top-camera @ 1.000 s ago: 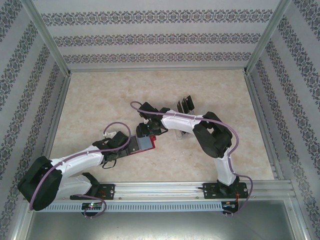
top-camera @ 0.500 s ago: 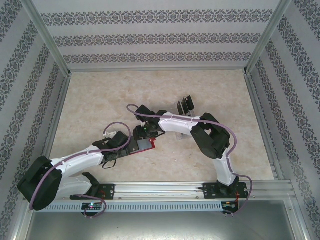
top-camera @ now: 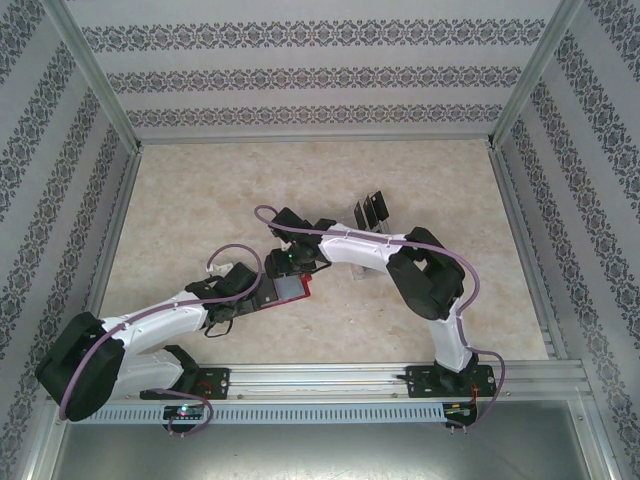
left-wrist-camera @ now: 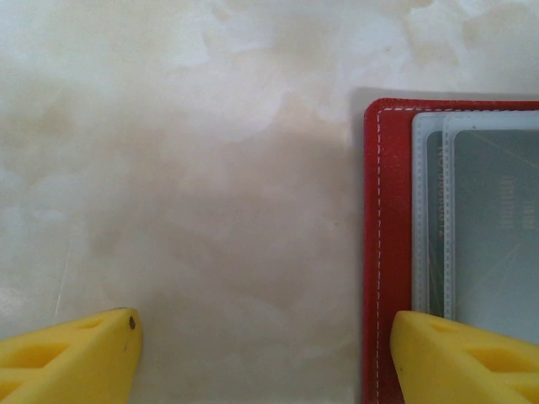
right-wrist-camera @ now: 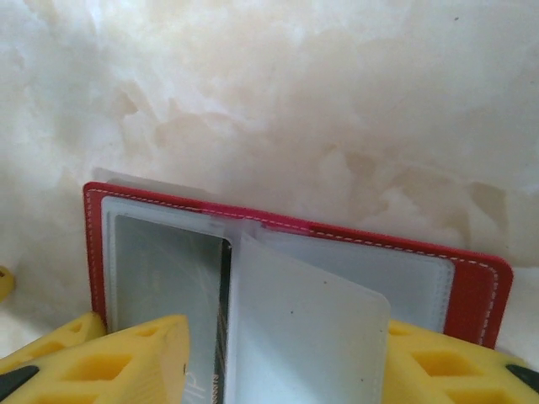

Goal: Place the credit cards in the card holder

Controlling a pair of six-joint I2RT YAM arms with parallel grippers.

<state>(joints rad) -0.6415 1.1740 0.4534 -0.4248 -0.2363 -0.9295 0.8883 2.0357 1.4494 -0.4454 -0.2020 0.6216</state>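
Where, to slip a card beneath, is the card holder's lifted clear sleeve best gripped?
Probably its free edge near the rounded corner, from the side opposite the middle fold: the clear sleeve is loose there and stands off the card holder.

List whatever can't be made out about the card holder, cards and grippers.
1. Top view: both arms cover much of the card holder; the standing cards are too small to count.
2. Left wrist: the holder runs off the right edge; the card inside has blurred print.
3. Right wrist: the bottom edge cuts off whether the right gripper grips the clear sleeve.
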